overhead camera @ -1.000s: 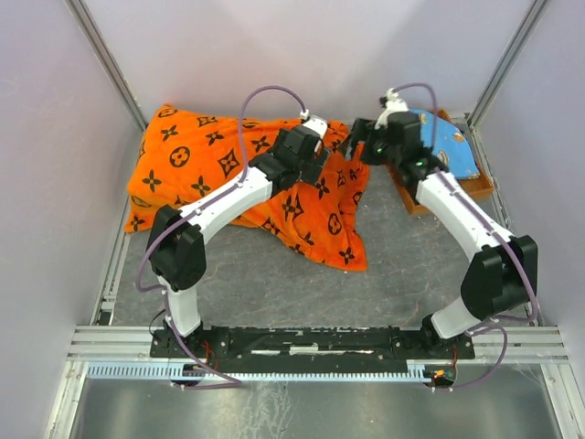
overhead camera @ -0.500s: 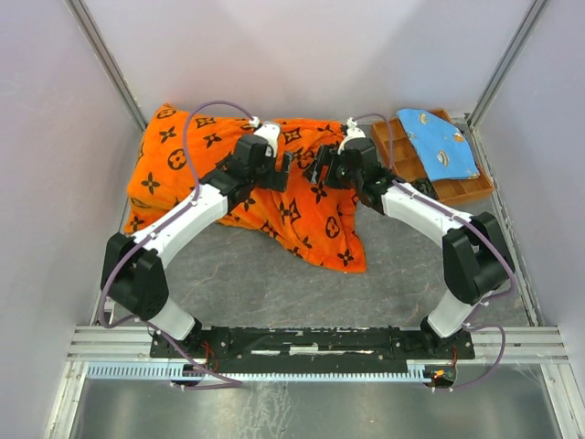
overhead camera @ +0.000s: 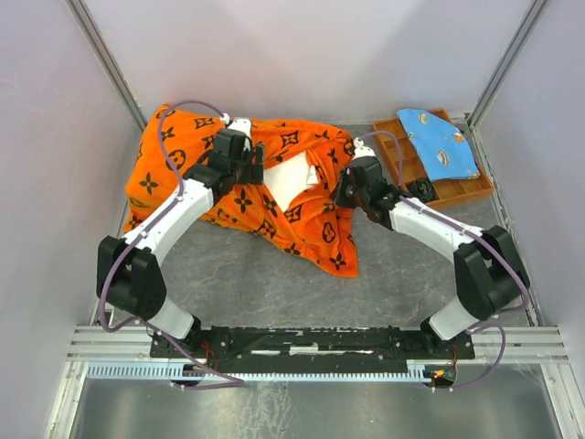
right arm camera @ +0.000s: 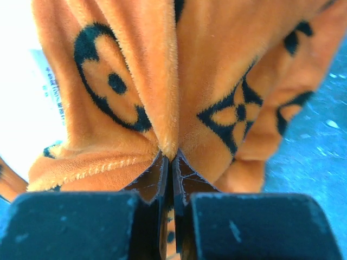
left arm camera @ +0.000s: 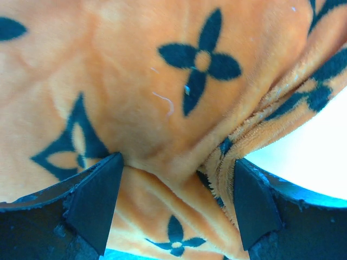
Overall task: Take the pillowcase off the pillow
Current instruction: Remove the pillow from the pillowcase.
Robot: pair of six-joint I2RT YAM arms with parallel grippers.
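- Pillow (overhead camera: pixel 291 176) now shows as a white patch through the mouth of the pillowcase (overhead camera: pixel 183 174); half a second ago only orange cloth was visible there.
- Right end effector (right arm camera: pixel 172 165) has gone from spread to clenched. It is grasping a fold of the pillowcase just right of the exposed pillow.
- Left end effector (left arm camera: pixel 173 200) has shifted to the left of that patch. Its fingers (left arm camera: pixel 95 200) are released, astride a bunched hem without pinching it.
- Nearly all of the pillow is covered as it lies on the surface (overhead camera: pixel 411 274), and loose pillowcase trails off the pillow's near side.
- The opening appears to be found and one edge secured. The left side likely has to close on the hem or pin the pillow before the cover can slide off, so most of the task remains.
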